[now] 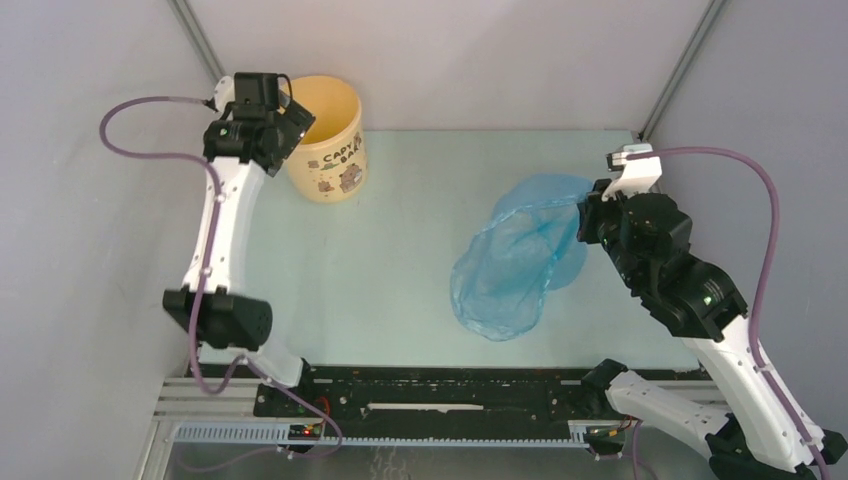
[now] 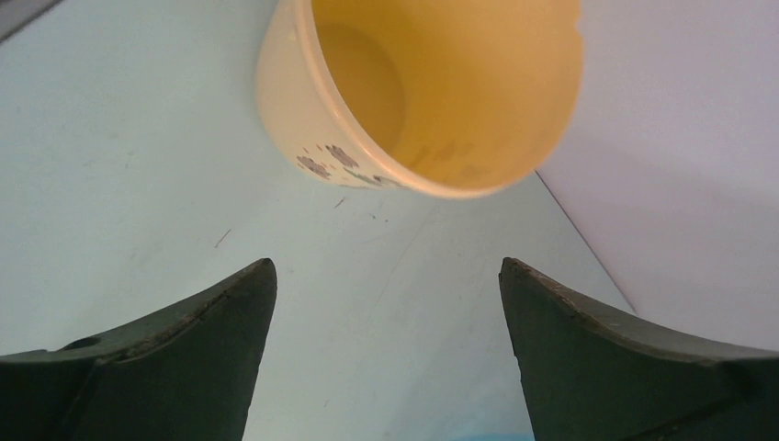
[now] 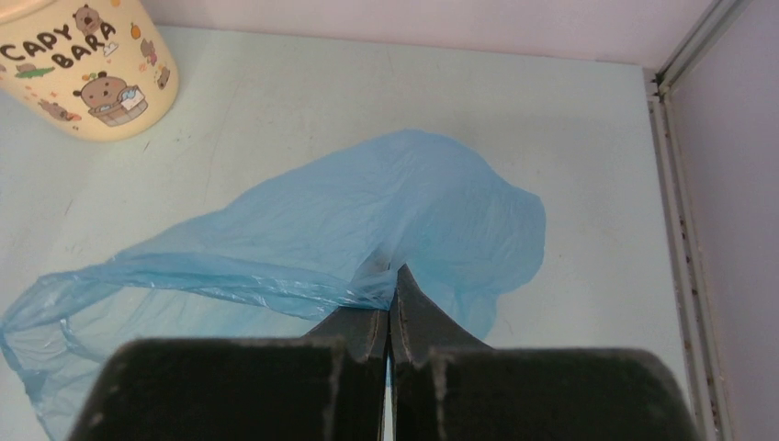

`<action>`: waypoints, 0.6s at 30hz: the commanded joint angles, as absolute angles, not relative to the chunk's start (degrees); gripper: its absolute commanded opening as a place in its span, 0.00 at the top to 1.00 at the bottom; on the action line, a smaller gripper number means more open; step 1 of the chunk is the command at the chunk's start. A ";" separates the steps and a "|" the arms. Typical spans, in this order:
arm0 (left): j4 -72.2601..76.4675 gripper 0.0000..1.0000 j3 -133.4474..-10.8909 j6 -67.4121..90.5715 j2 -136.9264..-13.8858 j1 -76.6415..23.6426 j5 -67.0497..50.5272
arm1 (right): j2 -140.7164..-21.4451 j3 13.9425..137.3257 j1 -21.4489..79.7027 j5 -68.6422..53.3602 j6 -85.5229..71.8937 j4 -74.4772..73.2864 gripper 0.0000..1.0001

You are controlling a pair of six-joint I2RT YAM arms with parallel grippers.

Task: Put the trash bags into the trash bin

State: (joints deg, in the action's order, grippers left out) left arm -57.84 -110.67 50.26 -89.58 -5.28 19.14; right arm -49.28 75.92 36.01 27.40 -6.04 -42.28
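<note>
On the left, we see the left arm [image 1: 215,235] reach from its base toward the far left corner of the table [image 1: 380,270], a purple cable [image 1: 135,140] looping off its wrist. The left gripper [image 2: 386,266] has its dark fingers spread wide with nothing between them. In the left wrist view only the pale table surface shows in the gap.

Just ahead of those fingers stands the trash bin [image 1: 335,165], a round pale-yellow bucket set upright near the back wall. From above, the gripper head overlaps the bin's left rim. The left wrist camera looks into the bin's mouth at its yellow inner wall and floor. The right wrist view shows the brown "CAPY BARA" lettering and cartoon animals on its side.

Moving right across bare table, well apart from the bin, we come to the trash bag [image 1: 510,265]. It is thin, light-blue, translucent film, wrinkled and glossy, hanging loosely right of centre.

At the bag's right side, the right gripper [image 3: 395,276] has its fingers pressed together on a pinch of the film. There the plastic gathers into a raised ridge that runs up to the fingertips, while the rest of the bag hangs off to the left above the table. The right arm [image 1: 720,320] bends in from the near right corner.
</note>
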 commanded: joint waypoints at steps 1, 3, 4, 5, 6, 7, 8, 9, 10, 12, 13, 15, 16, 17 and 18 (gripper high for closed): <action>-57.83 0.04 -114.86 59.53 -97.99 -0.54 17.49 | -47.47 78.09 34.96 29.22 -5.28 -42.43 1.00; -55.37 0.05 -115.44 61.20 -100.72 -0.18 15.15 | -47.45 78.13 34.79 28.94 -5.13 -42.61 1.00; -54.47 0.05 -115.80 62.00 -102.02 1.39 14.36 | -47.37 78.11 34.79 28.83 -5.10 -42.81 1.00; -53.58 0.06 -116.29 62.34 -103.06 1.64 14.02 | -47.25 78.13 34.73 28.86 -5.07 -42.97 1.00; -52.66 0.06 -116.64 62.39 -104.03 1.70 14.13 | -47.09 78.07 34.67 28.91 -5.13 -43.21 1.00; -51.82 0.07 -116.83 62.48 -104.80 1.74 14.52 | -46.98 78.08 34.63 28.98 -5.19 -43.40 1.00; -50.88 0.09 -116.62 62.35 -105.50 1.82 14.94 | -46.88 78.08 34.55 29.04 -5.28 -43.55 1.00; -49.82 0.14 -116.21 62.38 -106.08 1.95 14.86 | -46.84 78.08 34.42 29.14 -5.36 -43.59 1.00; -48.65 0.19 -115.83 62.48 -106.59 2.20 13.99 | -46.85 78.05 34.31 29.13 -5.36 -43.51 1.00; -45.73 0.29 -114.67 62.08 -107.42 2.61 11.65 | -47.15 78.33 34.14 28.99 -5.16 -43.46 1.00; -45.48 0.32 -114.46 62.24 -107.73 2.64 11.33 | -47.30 78.55 34.04 29.00 -4.96 -43.35 1.00; -45.19 0.38 -113.73 62.55 -107.79 2.66 10.03 | -47.89 78.86 33.86 28.96 -4.12 -42.91 1.00; -45.45 0.41 -113.37 62.57 -107.52 2.68 9.36 | -48.13 78.99 33.70 28.96 -3.71 -42.63 1.00; -45.59 0.44 -112.78 62.46 -107.10 2.60 8.98 | -48.50 79.09 33.52 28.99 -3.40 -42.21 1.00; -45.66 0.48 -112.02 62.11 -106.55 2.62 8.79 | -48.71 79.13 33.30 28.87 -3.13 -41.73 1.00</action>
State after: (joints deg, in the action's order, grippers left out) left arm -48.27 -112.42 61.54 -108.05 2.28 11.33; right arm -47.81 76.73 34.04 28.23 -5.26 -43.57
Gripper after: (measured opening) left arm 0.578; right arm 0.006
